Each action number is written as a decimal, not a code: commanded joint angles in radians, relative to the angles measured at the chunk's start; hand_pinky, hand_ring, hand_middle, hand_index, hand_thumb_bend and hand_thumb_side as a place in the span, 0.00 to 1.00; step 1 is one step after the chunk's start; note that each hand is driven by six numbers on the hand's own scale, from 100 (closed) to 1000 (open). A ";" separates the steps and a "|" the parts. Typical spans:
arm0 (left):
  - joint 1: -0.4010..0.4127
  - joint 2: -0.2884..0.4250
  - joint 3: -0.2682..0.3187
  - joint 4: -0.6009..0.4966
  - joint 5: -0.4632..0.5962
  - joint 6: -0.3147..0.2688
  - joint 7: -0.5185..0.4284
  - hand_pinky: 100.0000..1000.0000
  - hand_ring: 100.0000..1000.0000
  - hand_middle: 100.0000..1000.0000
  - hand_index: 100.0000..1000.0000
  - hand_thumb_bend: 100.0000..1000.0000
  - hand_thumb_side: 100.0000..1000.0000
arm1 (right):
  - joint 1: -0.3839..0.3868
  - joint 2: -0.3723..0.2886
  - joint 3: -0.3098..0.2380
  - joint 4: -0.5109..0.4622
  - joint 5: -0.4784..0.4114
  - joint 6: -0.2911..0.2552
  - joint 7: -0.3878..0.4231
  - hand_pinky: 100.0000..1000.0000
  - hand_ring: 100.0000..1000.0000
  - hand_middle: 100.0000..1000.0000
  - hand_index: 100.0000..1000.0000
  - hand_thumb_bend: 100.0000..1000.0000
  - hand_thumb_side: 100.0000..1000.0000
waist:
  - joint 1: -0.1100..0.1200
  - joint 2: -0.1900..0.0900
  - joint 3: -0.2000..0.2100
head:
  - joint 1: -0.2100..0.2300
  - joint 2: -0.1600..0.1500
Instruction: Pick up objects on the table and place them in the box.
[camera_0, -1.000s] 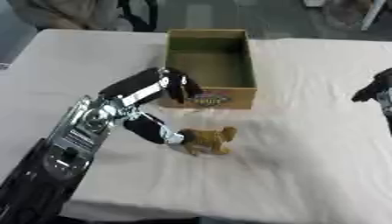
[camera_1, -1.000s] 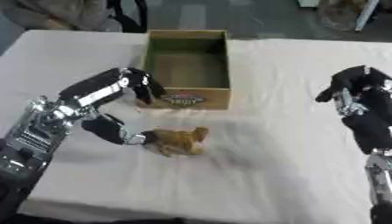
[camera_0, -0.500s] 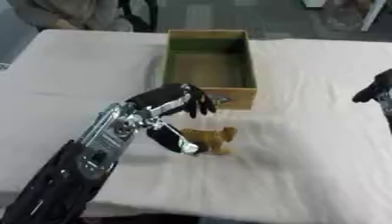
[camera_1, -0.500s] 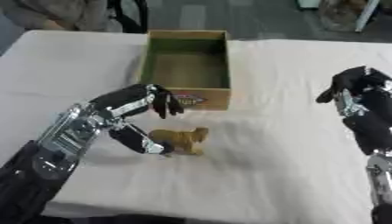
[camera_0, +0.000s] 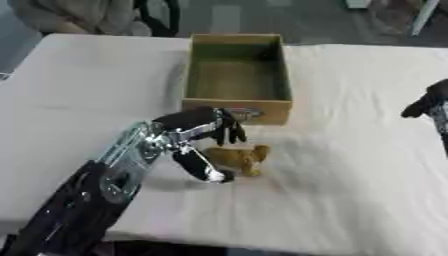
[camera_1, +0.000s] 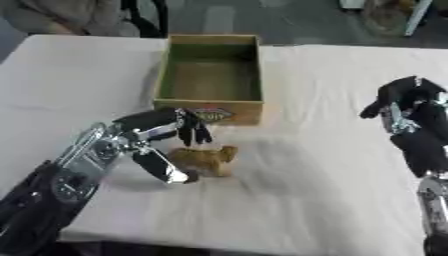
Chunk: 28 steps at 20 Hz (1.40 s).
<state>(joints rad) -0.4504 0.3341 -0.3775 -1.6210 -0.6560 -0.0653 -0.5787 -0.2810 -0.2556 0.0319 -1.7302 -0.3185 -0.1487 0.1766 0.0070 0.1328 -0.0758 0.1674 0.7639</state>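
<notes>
I had the left hand (camera_0: 203, 131) spread open over the small brown toy (camera_0: 238, 158), fingers arched above its near-left end and the thumb reaching down beside it on the white table (camera_0: 350, 165); nothing was gripped. The toy lay just in front of the cardboard box (camera_0: 236, 67), its long axis running roughly left to right, so it sat to the right of my palm and slightly toward the box. The left hand was plainly the nearer one. Only the right eye view showed the right hand (camera_1: 409, 100) whole, raised well off to the right, fingers curled, holding nothing; the left eye view caught just its edge.
</notes>
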 joint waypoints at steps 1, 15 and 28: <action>-0.019 0.006 0.002 0.012 -0.018 -0.006 -0.007 0.56 0.49 0.52 0.71 0.46 0.05 | -0.012 -0.012 -0.003 -0.010 0.000 -0.002 0.005 0.39 0.34 0.20 0.45 0.00 0.07 | -0.001 -0.014 -0.001 | 0.002 0.006; -0.030 -0.012 -0.003 0.076 -0.064 -0.006 0.046 0.51 0.43 0.47 0.66 0.39 0.06 | -0.013 -0.010 -0.001 -0.009 0.000 -0.002 0.007 0.39 0.34 0.20 0.45 0.00 0.07 | -0.001 -0.013 -0.004 | 0.004 0.006; -0.017 -0.007 -0.003 0.070 -0.054 -0.021 0.074 0.32 0.20 0.28 0.48 0.00 0.14 | -0.014 -0.009 -0.001 -0.009 -0.001 -0.001 0.008 0.39 0.34 0.20 0.45 0.00 0.07 | -0.002 -0.013 -0.002 | 0.002 0.006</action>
<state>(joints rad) -0.4562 0.3164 -0.3895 -1.5317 -0.7193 -0.0851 -0.5151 -0.2815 -0.2538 0.0322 -1.7275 -0.3185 -0.1471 0.1822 0.0063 0.1328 -0.0791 0.1701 0.7639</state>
